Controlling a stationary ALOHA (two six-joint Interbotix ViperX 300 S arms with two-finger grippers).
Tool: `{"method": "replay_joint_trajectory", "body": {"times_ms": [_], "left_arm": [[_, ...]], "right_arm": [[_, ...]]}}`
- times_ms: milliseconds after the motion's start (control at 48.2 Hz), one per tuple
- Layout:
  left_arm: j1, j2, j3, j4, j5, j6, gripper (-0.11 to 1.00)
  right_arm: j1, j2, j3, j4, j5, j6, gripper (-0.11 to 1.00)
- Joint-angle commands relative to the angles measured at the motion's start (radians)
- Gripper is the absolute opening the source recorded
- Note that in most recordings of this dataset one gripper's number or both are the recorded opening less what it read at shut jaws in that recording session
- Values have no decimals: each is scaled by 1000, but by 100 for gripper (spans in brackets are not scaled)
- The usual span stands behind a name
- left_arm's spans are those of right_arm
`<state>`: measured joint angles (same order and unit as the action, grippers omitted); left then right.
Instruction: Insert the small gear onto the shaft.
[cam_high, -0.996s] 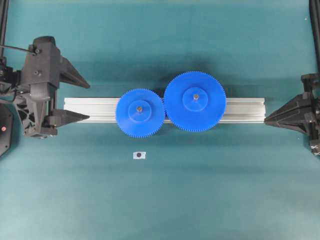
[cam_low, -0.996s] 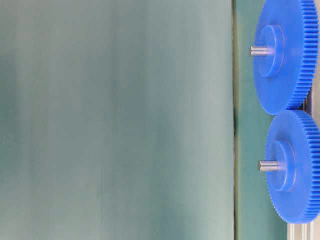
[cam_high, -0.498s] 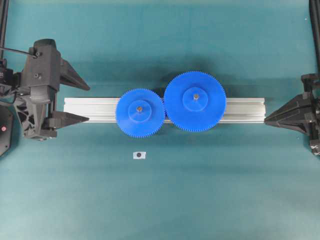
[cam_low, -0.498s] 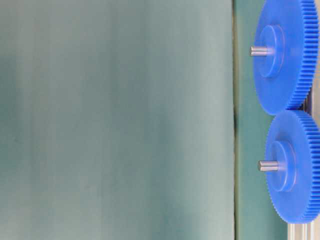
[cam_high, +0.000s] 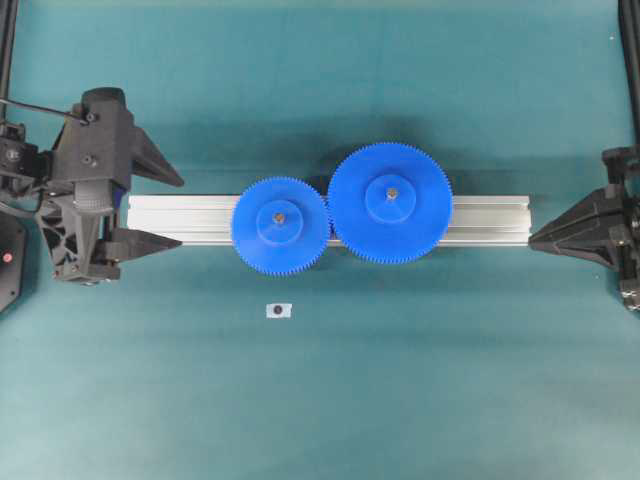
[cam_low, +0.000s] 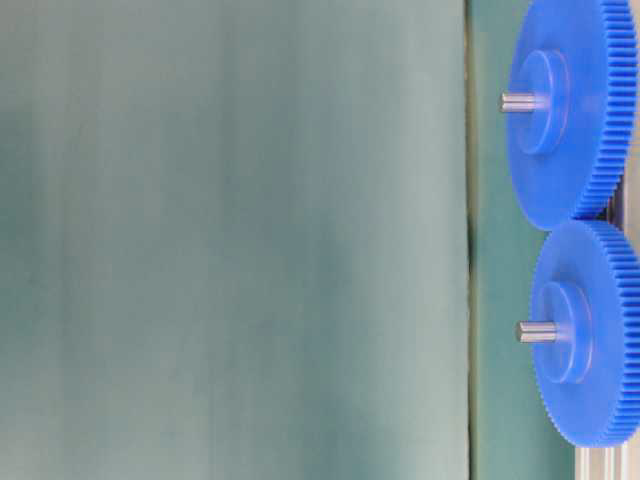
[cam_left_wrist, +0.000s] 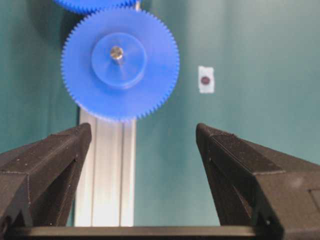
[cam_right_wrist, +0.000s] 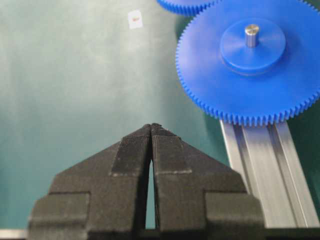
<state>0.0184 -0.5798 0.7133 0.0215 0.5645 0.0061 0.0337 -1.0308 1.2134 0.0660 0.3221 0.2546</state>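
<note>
Gear-wise, the small gear (cam_high: 280, 223) sat on its shaft (cam_high: 279, 215) over the rail (cam_high: 490, 220), meshed with the larger gear (cam_high: 390, 203), while the left gripper (cam_high: 170, 210) stood wide apart and the right gripper (cam_right_wrist: 151, 127) pressed together.

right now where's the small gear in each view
Overhead: small gear centre-left, on the aluminium rail, teeth meeting the larger gear.
Table-level: lower right.
Left wrist: top, left of centre.
Right wrist: only its edge, at the top.
Shared landmark: the larger gear.
</note>
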Motion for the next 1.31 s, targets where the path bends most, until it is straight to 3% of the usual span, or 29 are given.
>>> {"method": "replay_joint_trajectory", "body": {"times_ms": [0,1287], "left_arm": [[-5,-9,-26,2,-8,2,84],[-17,-23,-18,2,-8,-2,79]], "right_arm": [[-3,5,-9,-2,-5,12,4],[-3,-55,-15,-2,66,12,4]]}}
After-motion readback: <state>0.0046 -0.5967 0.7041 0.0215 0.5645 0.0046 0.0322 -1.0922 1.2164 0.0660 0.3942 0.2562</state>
